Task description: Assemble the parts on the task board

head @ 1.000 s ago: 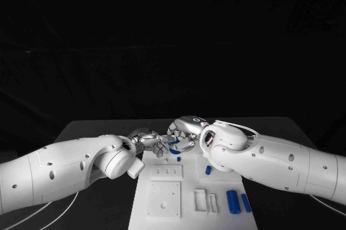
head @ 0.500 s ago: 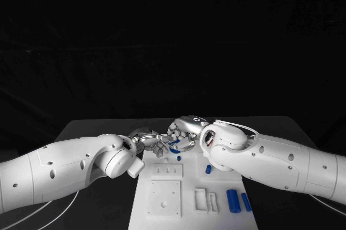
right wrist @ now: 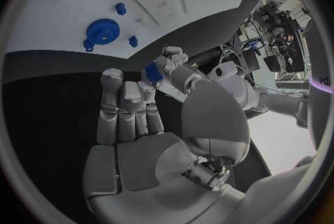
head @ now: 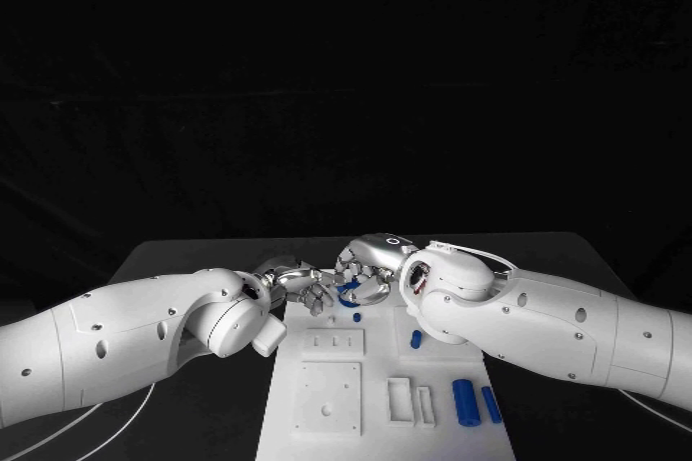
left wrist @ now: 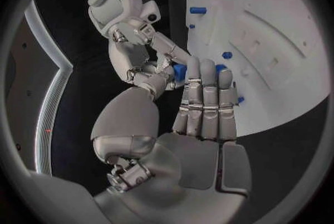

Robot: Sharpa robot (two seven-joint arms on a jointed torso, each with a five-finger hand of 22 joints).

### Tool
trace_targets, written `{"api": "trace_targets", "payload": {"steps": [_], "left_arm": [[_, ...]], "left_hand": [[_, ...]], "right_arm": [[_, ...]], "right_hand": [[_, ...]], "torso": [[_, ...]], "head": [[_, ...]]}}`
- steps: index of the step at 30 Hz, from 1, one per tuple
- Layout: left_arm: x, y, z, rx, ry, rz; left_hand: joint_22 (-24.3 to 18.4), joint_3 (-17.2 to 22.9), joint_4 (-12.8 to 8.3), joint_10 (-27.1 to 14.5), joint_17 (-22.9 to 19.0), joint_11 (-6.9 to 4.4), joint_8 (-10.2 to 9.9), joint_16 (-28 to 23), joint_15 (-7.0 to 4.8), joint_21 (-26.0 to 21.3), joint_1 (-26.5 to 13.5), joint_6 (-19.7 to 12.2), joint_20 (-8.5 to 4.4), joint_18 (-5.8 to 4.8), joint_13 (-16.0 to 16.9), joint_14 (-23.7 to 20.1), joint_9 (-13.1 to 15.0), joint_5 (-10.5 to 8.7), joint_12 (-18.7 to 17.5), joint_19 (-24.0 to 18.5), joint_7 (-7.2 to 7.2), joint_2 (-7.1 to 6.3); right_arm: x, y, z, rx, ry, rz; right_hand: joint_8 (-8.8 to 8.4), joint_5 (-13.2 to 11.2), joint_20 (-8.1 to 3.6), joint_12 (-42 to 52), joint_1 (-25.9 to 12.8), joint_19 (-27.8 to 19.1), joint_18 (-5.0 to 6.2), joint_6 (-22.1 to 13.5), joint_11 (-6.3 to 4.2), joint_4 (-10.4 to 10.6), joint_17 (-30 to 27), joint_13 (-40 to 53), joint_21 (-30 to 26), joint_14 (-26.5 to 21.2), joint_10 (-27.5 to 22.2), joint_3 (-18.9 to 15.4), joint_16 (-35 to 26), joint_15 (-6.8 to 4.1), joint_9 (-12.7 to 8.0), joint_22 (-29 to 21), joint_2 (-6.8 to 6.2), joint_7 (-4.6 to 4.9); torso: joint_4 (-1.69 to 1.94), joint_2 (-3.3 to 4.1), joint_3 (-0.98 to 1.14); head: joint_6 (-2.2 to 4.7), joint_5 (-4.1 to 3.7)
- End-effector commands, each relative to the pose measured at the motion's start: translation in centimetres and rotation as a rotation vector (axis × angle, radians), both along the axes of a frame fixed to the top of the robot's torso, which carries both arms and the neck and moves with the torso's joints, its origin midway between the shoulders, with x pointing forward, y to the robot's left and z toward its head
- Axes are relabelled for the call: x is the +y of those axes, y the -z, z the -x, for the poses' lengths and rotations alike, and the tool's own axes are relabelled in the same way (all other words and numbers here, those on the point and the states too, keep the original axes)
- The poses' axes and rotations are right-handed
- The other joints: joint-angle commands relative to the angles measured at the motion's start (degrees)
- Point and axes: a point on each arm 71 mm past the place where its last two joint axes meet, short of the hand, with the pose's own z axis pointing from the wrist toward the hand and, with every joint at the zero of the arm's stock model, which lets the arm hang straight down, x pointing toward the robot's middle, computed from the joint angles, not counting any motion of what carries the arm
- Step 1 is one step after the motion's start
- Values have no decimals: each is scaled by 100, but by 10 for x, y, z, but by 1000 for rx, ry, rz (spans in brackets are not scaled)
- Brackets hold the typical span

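Note:
Over the far end of the white task board [head: 332,386] my two hands meet fingertip to fingertip. My left hand [head: 296,283] and right hand [head: 371,268] both touch one small blue part [head: 346,291]. In the left wrist view the blue part [left wrist: 180,72] sits between my left thumb and a finger, with the right hand [left wrist: 142,40] reaching onto it. In the right wrist view the same part [right wrist: 153,73] lies between my right thumb and fingertips [right wrist: 147,89]. I cannot tell which hand bears it.
On the board lie a small blue peg [head: 358,318], a short blue piece [head: 415,338] and two blue cylinders [head: 463,401] beside white blocks [head: 400,401]. A blue gear [right wrist: 102,32] sits at the board's far end. Black table surrounds the board.
Both hands stay together over the board's far end; the blue part between them has shifted only slightly.

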Motion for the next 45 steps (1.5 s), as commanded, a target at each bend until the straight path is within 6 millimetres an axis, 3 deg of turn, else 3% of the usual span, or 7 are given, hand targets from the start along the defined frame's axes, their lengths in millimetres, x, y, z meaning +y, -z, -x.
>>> {"api": "trace_targets", "payload": {"steps": [1,8,13,15,21,28,45], "left_arm": [[-3,-4,0,-13,16,21],[-4,-3,0,-12,24,5],[-4,-2,0,-6,27,-20],[-3,-1,-1,-4,23,-27],[-3,-1,-1,-4,21,-47],[-3,0,-1,-1,23,-70],[-3,2,-1,9,37,-105]], "left_hand": [[10,35,-27,51,26,-22,22,52,-13,48,35,84,-186,50,23,66,27,-26,45,40,-35,37],[12,89,-123,66,45,-37,18,109,-35,88,85,115,-212,44,53,67,62,-21,77,52,-50,79],[11,74,-150,63,47,-35,7,124,-35,102,54,115,-215,33,62,59,74,-28,84,52,-46,24],[7,40,-126,57,45,-33,-3,131,-34,107,-24,112,-216,25,68,52,82,-35,86,50,-41,-39],[-16,-160,74,44,41,-31,-28,153,-35,119,-434,102,-226,23,86,34,114,-70,93,51,-34,-431],[-35,-333,177,34,40,-36,-37,167,-43,117,-678,88,-235,38,99,20,141,-69,97,43,-37,-588],[-49,-332,190,30,37,-44,-42,179,-55,121,-658,83,-250,61,110,15,165,-66,101,43,-44,-576]], "right_arm": [[1,5,1,15,-14,23],[3,5,3,11,-21,14],[4,5,4,12,-23,14],[4,5,4,13,-24,15],[4,5,4,14,-25,16],[5,5,4,14,-24,15],[6,5,6,9,-26,15]], "right_hand": [[18,38,-21,-1,24,8,253,184,6,31,9,7,38,3,35,-12,17,-42,-10,92,27,138],[19,45,-21,-1,18,8,253,184,6,31,11,9,38,3,35,-23,17,-42,-8,92,24,137],[22,60,-23,-1,17,10,253,187,4,29,13,11,39,4,37,-32,17,-43,-5,92,30,136],[22,63,-23,-1,16,10,253,187,4,29,14,11,39,4,37,-34,17,-44,-5,92,30,136],[24,76,-25,-1,16,11,253,188,3,25,16,13,39,5,39,-41,17,-45,-3,93,32,135],[24,82,-26,-1,16,12,253,189,2,23,17,14,40,5,39,-45,18,-45,-2,93,33,134],[25,96,-28,-2,16,13,253,189,2,19,20,16,40,6,40,-53,18,-46,0,93,36,133]], "torso": [[8,0,0],[3,5,-1],[3,3,-4],[3,6,-5],[0,4,-6],[0,4,-4],[-2,3,-1]], "head": [[-3,-2],[-3,9],[-16,15],[-18,17],[-22,16],[-26,18],[-34,25]]}}
